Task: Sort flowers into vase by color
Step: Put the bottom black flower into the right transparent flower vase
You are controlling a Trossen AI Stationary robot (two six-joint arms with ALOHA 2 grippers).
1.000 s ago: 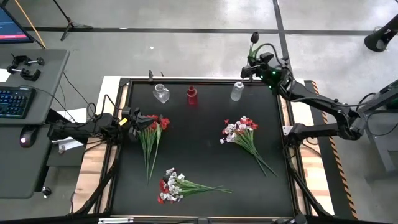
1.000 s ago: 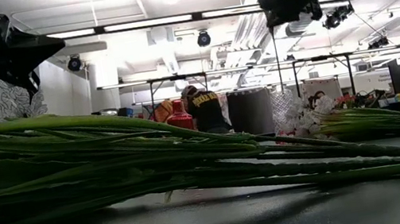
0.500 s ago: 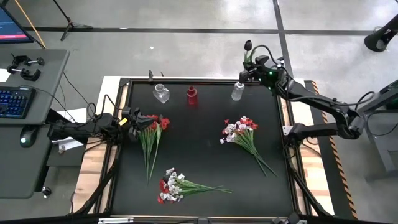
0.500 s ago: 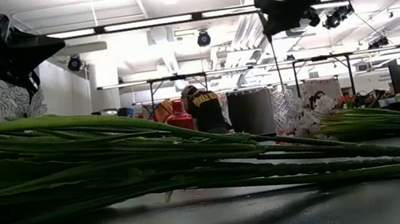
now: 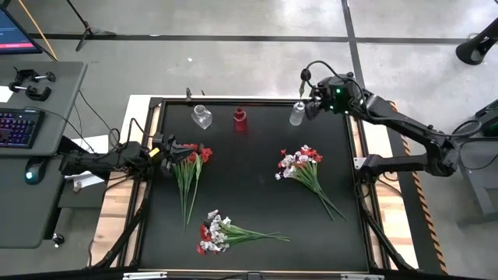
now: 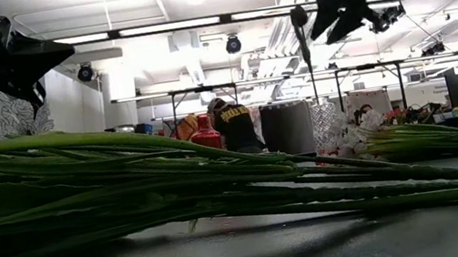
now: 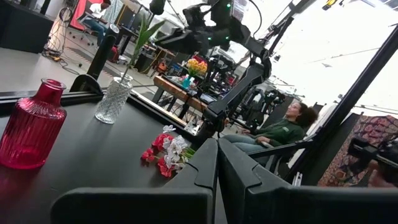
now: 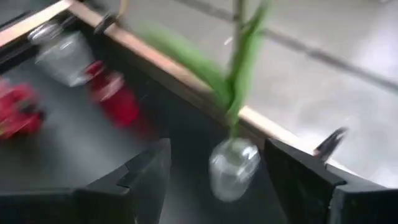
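A black flower (image 5: 306,75) stands with its green stem (image 8: 239,74) in the clear vase (image 5: 297,114) at the table's far right. My right gripper (image 5: 310,107) hangs open just right of that vase, its fingers (image 8: 146,168) apart on either side of vase and stem, touching neither. A red vase (image 5: 240,119) and a second clear vase (image 5: 202,117) stand along the far edge. Three bunches of flowers lie flat on the table: red ones at the left (image 5: 189,165), and mixed red and white at the right (image 5: 299,167) and near the front (image 5: 218,231). My left gripper (image 5: 174,147) waits shut just left of the red bunch.
The black table is framed by a raised rim (image 5: 257,101); the vases stand just inside its far side. Bare table lies between the three bunches in the middle. A desk with a keyboard (image 5: 19,128) stands off the left side. People sit in the room beyond the table (image 7: 280,127).
My right gripper has come down toward the far-right clear vase with the black flower, setting its stem into the vase. It has then opened and let go. The flower now stands in the vase on its own, lower than before.
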